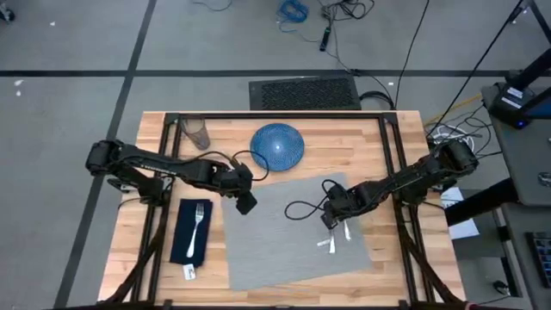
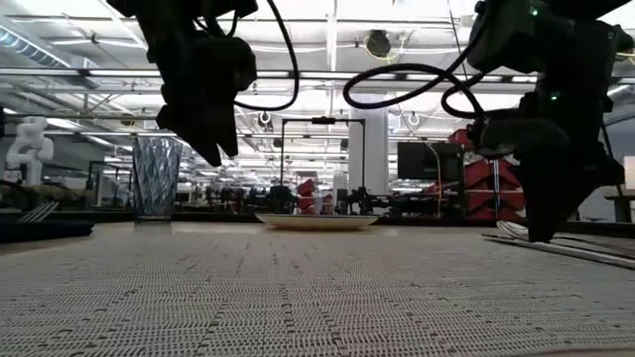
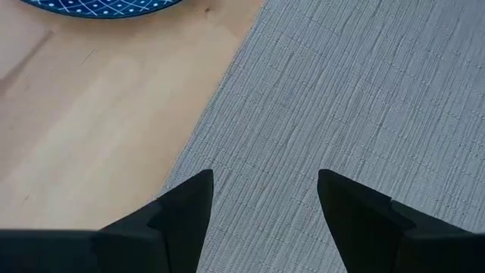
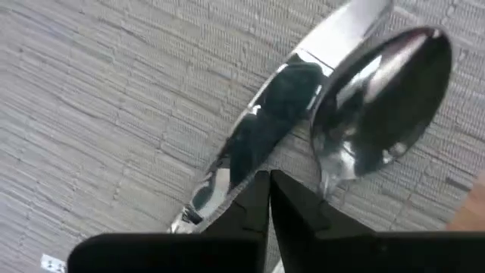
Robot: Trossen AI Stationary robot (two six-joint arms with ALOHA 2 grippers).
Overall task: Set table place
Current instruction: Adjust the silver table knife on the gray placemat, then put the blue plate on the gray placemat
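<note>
The right tool (image 1: 331,220), fingers pressed together and empty, is hovering directly above the knife (image 4: 258,144) and spoon (image 4: 379,98) on the placemat (image 1: 284,241), probably to adjust their alignment. The left tool (image 3: 265,193), spread open, is waiting over the placemat's edge; the plate (image 1: 277,146) is sitting beyond it on the desk (image 1: 362,146).

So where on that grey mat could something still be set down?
The placemat is bare across its middle and near part, between the left gripper and the knife and spoon. Its right side is crowded, with the right gripper over the cutlery.
</note>
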